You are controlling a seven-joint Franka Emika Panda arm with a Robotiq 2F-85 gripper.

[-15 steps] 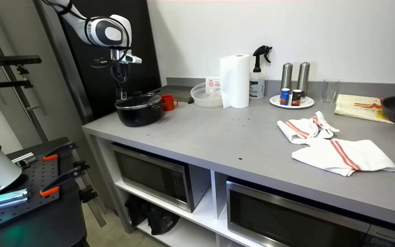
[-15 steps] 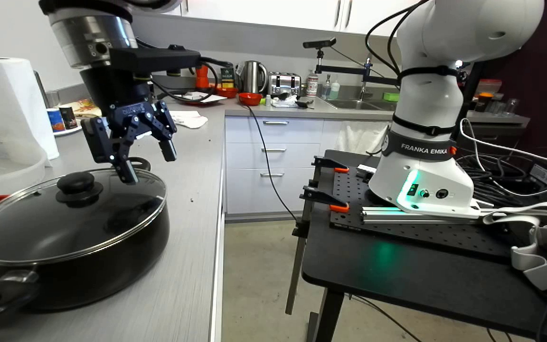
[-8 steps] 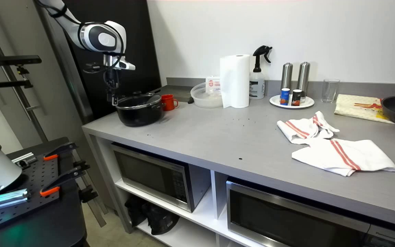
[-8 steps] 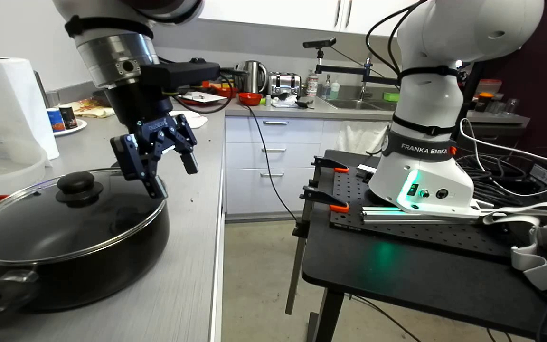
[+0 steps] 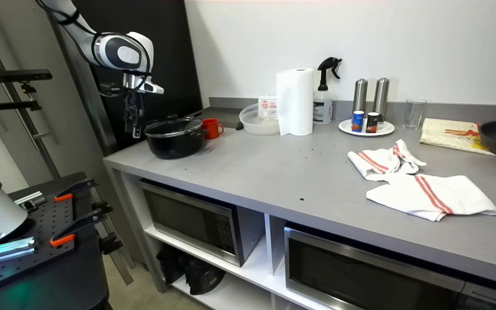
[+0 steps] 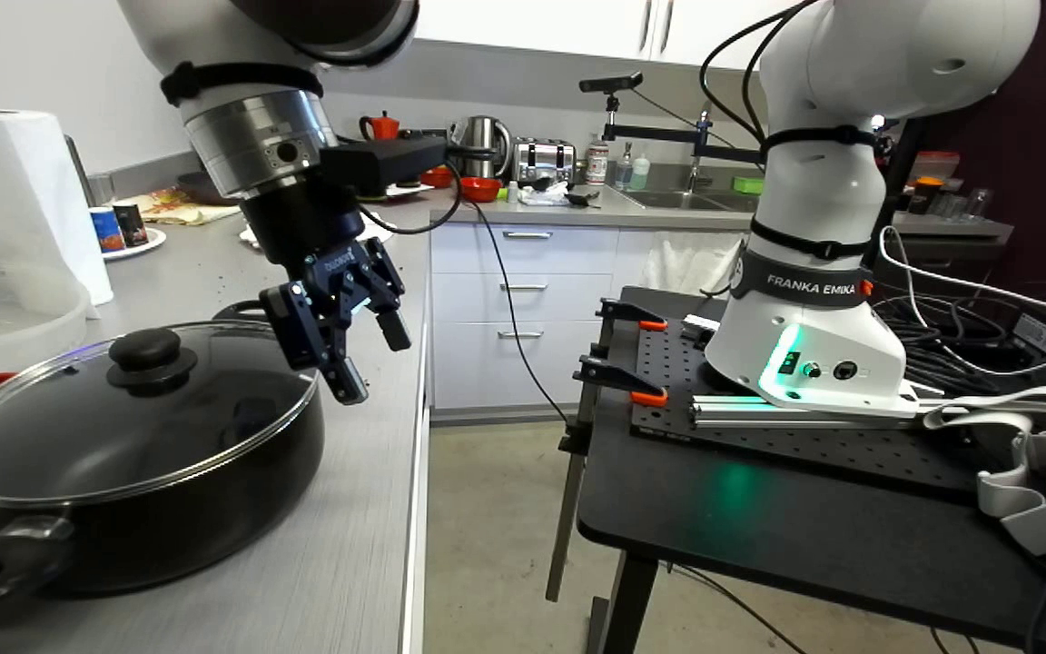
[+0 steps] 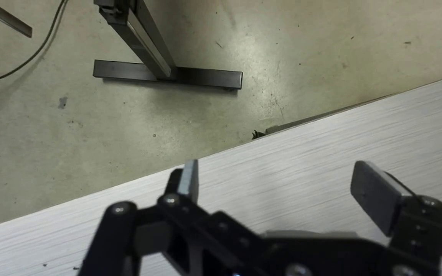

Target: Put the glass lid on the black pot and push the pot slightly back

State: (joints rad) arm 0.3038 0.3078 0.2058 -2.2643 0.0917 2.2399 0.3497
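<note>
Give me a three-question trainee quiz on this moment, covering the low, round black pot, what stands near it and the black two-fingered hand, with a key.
1. True or false: the round, silver-rimmed glass lid rests on the low, round black pot.
2. Which of these stands closest to the pot?
(a) the two tall, silver metal cylinders
(b) the small red mug
(c) the upright white paper-towel roll
3. In the wrist view, is the black two-fingered hand open or shut, and is it holding anything?

Key
1. True.
2. (b).
3. Open; holding nothing.
</note>
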